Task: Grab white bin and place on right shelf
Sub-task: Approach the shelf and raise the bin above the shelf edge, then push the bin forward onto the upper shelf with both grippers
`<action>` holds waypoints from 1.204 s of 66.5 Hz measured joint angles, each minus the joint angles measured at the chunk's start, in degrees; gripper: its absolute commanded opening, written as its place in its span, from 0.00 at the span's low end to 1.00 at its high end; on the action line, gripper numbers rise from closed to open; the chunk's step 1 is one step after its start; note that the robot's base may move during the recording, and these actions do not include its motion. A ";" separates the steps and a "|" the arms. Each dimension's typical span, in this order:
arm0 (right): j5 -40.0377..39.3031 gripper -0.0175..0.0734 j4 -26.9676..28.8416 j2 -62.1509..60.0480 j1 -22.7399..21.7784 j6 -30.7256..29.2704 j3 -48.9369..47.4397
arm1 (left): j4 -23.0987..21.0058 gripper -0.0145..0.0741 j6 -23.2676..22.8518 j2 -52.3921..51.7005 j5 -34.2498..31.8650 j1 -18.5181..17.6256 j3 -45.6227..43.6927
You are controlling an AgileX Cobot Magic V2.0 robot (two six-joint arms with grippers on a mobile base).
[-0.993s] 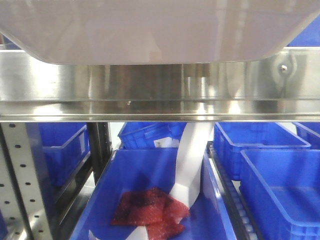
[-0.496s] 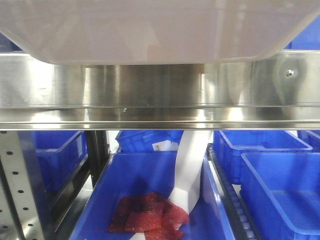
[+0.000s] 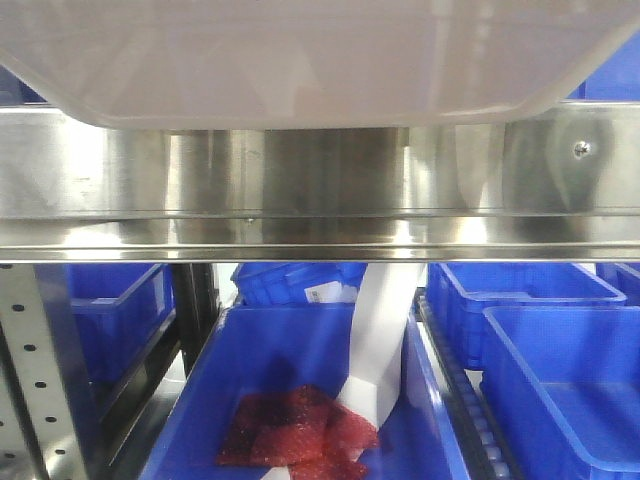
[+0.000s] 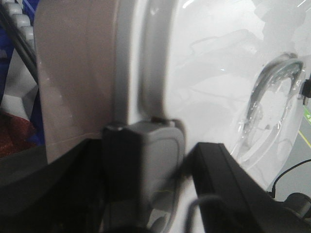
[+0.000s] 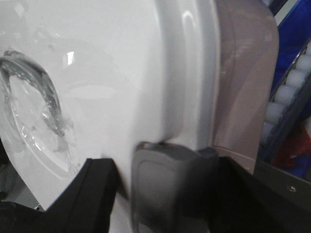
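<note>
The white bin fills the top of the front view, its pinkish underside hanging just above the right shelf's shiny steel front rail. In the left wrist view the bin's glossy lid and pinkish side show. My left gripper is shut on the grey latch at the bin's end. In the right wrist view my right gripper is shut the same way on the other grey latch under the lid. Neither gripper shows in the front view.
Under the rail stand several blue bins. The middle one holds a red mesh piece and a white paper strip. A perforated grey upright stands at the left. White rollers run beside the bin.
In the front view the shelf rail and its screw have slid a little down and to the right. The bin keeps its place at the top. Both grips are unchanged.
</note>
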 measured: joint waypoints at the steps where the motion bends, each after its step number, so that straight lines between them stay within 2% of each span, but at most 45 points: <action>1: 0.00 0.66 0.00 0.00 0.00 0.00 0.00 | 0.00 0.40 0.00 0.00 0.00 0.00 0.00; 53: 0.00 0.66 0.00 0.00 0.00 0.00 0.00 | -0.06 0.40 0.00 0.00 0.00 0.00 0.00; 80: -0.35 0.66 1.32 3.47 -0.21 0.11 -3.77 | -5.08 0.40 0.44 1.20 -2.68 0.08 0.00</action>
